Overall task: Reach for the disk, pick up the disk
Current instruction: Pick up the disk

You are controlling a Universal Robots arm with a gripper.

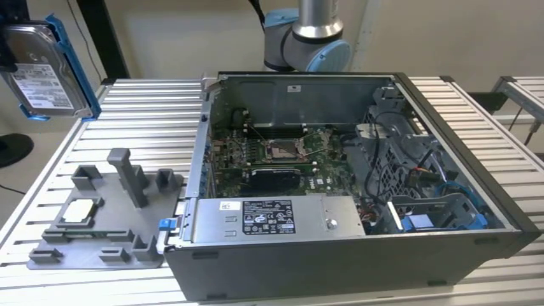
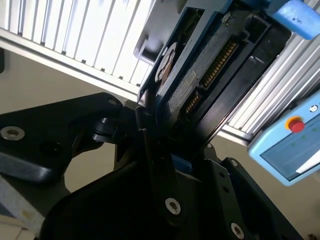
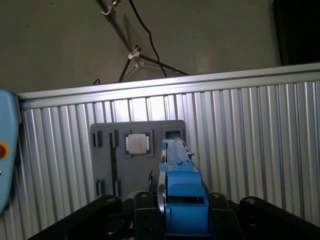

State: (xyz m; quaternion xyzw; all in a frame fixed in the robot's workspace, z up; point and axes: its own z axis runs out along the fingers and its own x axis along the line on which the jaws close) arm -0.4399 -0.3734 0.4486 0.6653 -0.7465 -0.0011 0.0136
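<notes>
One disk (image 1: 44, 71) | pinched edge-on in end effector (image 3: 181, 202) | aloft, seemingly over grey tray (image 3: 104, 167)

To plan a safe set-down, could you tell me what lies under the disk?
In the first wrist view, a grey fixture holding a square chip lies below the disk, which hides part of it.

The disk (image 1: 47, 70) sits clamped in my pincer (image 3: 181, 202), raised above the table (image 1: 144, 102) at the exterior view's left. On the table, the tray (image 1: 85, 245) lies just beside the computer case (image 1: 340, 255), toward the exterior view's left. A chip (image 1: 79, 210) rests in the tray. My arm (image 1: 306, 35) stands behind the case.
</notes>
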